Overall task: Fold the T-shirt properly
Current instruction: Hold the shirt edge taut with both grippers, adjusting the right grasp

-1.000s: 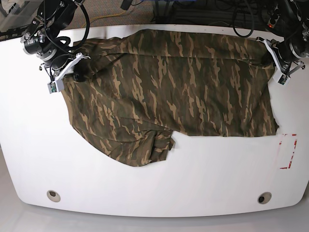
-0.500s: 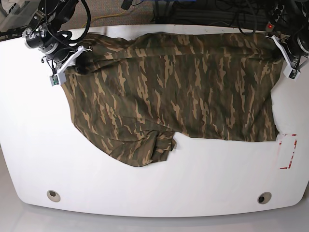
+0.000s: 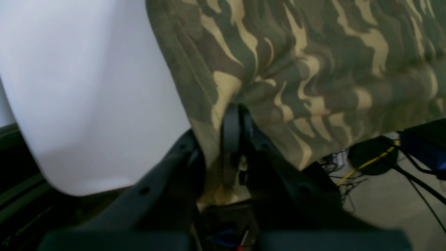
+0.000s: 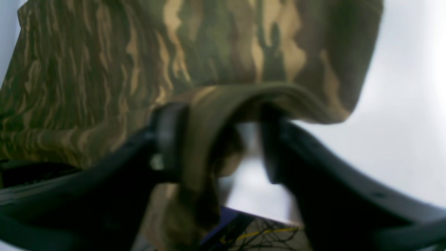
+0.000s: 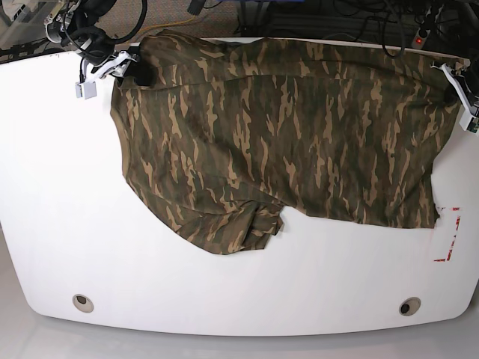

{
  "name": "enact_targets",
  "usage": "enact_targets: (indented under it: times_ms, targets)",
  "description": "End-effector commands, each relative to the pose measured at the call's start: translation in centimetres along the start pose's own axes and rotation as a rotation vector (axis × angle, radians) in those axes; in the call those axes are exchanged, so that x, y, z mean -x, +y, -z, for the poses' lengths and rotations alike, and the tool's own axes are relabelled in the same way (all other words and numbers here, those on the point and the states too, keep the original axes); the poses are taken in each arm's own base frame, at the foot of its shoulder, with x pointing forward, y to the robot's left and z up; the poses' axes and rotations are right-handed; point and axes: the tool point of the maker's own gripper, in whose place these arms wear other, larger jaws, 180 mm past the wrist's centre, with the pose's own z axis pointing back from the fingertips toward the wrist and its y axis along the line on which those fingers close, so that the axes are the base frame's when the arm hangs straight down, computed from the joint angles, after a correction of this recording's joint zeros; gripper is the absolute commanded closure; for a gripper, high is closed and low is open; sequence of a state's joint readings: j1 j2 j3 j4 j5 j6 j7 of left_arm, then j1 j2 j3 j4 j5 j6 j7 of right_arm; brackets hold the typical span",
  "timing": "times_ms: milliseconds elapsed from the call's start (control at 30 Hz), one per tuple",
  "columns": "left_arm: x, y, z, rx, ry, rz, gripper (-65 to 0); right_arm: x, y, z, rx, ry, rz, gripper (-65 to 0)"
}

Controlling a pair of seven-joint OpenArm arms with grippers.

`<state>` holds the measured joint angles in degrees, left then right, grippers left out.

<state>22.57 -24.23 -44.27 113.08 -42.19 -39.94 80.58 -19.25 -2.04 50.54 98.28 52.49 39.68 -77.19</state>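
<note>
**Shirt dragged to the far edge**

Base: T-shirt (image 5: pixel 284 127) has shifted toward the table's (image 5: pixel 224 292) far edge. Left wrist: left gripper (image 3: pixel 237 118) pinched tight on its hem. Right wrist: right gripper (image 4: pixel 223 139) spread wide, cloth draped between.

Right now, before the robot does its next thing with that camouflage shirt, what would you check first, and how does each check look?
1. Left gripper shut on the T-shirt: ok.
2. Right gripper gripping the cloth: not ok, jaws apart, the hem merely draped over one finger.
3. Shirt lying flat: not ok, bunched sleeve at its near edge.
4. Shirt fully on the table: not ok, far edge overhangs.
5. Neckline position: cannot tell.
</note>
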Motion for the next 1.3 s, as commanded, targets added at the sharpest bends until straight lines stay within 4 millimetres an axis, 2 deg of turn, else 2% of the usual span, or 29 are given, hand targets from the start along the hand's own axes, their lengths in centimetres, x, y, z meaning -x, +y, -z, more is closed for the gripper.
enact_targets:
  times_ms: [0,267,433,500,700,867,933,1033,1133,1267]
  targets:
    - [-0.8,0.5,-0.6,-0.015,-0.023,0.023,0.0,-1.3,-0.3,-1.2,0.015,-0.053,-0.025,-35.5]
    - [-0.9,0.4,-0.5,-0.014,-0.026,0.024,0.0,-3.8,-3.5,-5.1,0.139,-0.101,-0.076,-36.0]
    - [-0.9,0.5,-0.5,-0.014,-0.026,0.023,0.0,-2.6,-4.3,-6.2,0.169,-0.057,-0.075,-36.1]
    - [-0.9,0.5,-0.5,-0.014,-0.026,0.023,0.0,-2.4,-3.8,-5.9,0.14,-0.062,-0.067,-36.1]
    - [-0.9,0.4,-0.5,-0.012,-0.027,0.021,0.0,-1.2,-0.7,-4.3,0.005,-0.067,-0.043,-36.1]
    - [-0.9,0.4,-0.5,-0.012,-0.027,0.021,0.0,-0.2,-0.9,-3.8,0.006,-0.047,-0.013,-37.4]
    - [-0.9,0.4,-0.5,-0.012,-0.027,0.021,0.0,0.4,-1.2,-3.4,0.008,-0.034,0.01,-43.4]
    - [-0.9,0.3,-0.4,-0.009,-0.028,0.02,0.0,1.2,-1.7,-3.1,0.006,-0.018,0.043,-47.4]
    - [-0.9,0.3,-0.4,-0.009,-0.028,0.02,0.0,1.3,-1.7,-3.0,0.004,-0.015,0.048,-46.1]
    - [-0.9,0.3,-0.4,-0.009,-0.028,0.02,0.0,1.0,-0.7,-1.9,-0.033,-0.004,0.029,-40.4]
